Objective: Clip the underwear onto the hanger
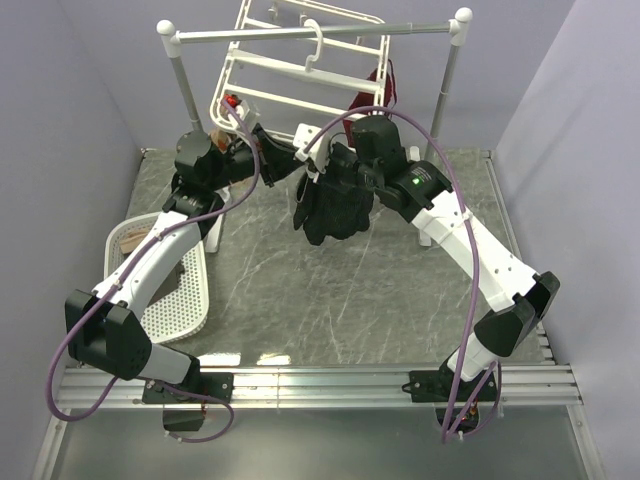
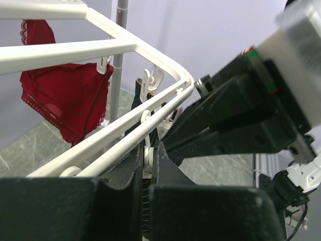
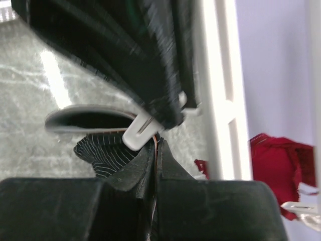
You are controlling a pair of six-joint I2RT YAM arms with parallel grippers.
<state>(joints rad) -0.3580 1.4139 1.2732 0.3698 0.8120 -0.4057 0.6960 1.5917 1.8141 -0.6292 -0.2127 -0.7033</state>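
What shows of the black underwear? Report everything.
The underwear is black, soft, finely ribbed fabric, hanging limp and bunched above the table beside the edge of the white hanger. The right gripper is shut on its upper part, and a white clip sits right at that pinched fold.

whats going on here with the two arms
Two robot arms are pegging laundry onto a white hanger. The right gripper is shut on the black underwear, holding it up at the hanger's near edge. The left gripper pinches a clip there. Whether the clip has the fabric yet is unclear. A red garment hangs further along.
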